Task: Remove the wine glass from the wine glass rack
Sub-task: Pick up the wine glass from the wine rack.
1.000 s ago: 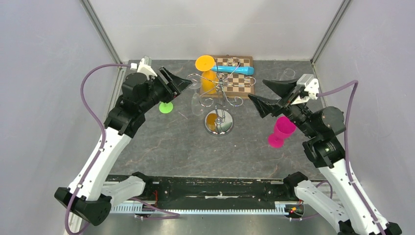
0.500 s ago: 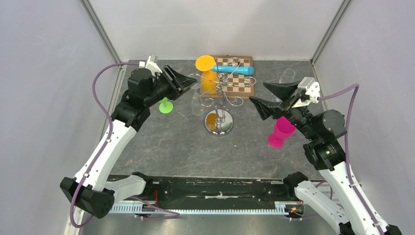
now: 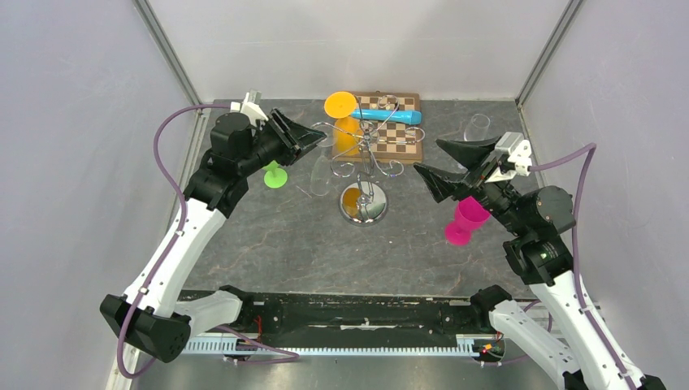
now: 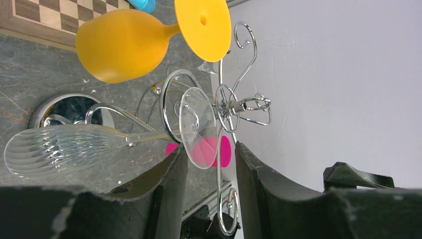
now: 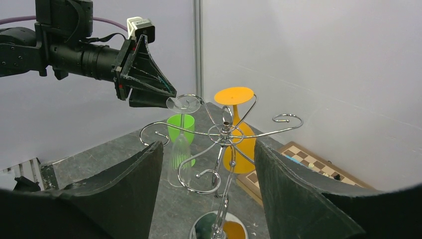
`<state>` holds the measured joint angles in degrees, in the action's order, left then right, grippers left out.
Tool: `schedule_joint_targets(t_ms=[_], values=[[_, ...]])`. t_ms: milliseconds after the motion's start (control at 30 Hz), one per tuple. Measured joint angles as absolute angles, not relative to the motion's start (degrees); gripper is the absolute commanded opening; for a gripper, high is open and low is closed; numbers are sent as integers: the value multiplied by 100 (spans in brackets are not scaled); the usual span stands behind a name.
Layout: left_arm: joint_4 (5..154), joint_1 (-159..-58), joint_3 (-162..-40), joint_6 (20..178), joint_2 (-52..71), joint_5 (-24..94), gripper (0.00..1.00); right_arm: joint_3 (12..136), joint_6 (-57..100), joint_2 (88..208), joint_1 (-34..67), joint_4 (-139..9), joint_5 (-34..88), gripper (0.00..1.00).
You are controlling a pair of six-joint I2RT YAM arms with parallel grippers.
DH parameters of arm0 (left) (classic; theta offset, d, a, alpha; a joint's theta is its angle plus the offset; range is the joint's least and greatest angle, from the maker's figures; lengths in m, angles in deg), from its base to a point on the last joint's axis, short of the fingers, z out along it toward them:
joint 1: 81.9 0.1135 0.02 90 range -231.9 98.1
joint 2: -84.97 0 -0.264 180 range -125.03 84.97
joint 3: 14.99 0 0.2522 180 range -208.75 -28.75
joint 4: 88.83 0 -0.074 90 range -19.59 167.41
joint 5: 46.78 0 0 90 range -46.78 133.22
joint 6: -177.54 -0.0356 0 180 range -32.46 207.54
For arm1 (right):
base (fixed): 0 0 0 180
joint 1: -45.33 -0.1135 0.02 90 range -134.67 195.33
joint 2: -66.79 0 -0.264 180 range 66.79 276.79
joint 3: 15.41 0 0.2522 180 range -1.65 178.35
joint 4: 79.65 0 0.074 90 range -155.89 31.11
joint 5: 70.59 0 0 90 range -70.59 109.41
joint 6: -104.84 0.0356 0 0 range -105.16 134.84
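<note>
The left arm rises from its base and reaches forward toward the middle. The left gripper (image 3: 318,136) is held high and points to the right, its two fingers apart. The right arm bends at the elbow. The right gripper (image 3: 428,154) points to the left, its fingers spread wide.

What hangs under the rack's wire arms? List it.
Two glasses hang bowl-down: a clear wine glass and an orange glass. The pole and wires of the rack partly cover the orange bowl.

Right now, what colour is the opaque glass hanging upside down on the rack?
The opaque glass is orange; the left wrist view shows it best.
</note>
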<state>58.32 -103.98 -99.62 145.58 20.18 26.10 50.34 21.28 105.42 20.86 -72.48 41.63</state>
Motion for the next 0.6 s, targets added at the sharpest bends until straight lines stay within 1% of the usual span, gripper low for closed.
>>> schedule_joint_targets(t_ms=[200, 267, 300, 433, 533, 600], values=[[5849, -10348, -9962, 14565, 2018, 2597, 34, 5023, 2126, 10531, 2086, -7252, 4163, 69], [5893, -10344, -9960, 14582, 2018, 2566, 31, 5016, 2126, 10507, 2086, -7252, 4160, 69], [5921, -10335, -9960, 14602, 2018, 2542, 27, 5008, 2126, 10500, 2086, -7257, 4160, 69], [5972, -10335, -9960, 14624, 2018, 2492, 22, 4990, 2126, 10450, 2086, -7265, 4158, 69], [6002, -10320, -9960, 14637, 2018, 2468, 16, 4984, 2124, 10426, 2086, -7270, 4158, 69], [6004, -10302, -9960, 14648, 2013, 2461, 8, 4984, 2124, 10422, 2086, -7270, 4158, 69]])
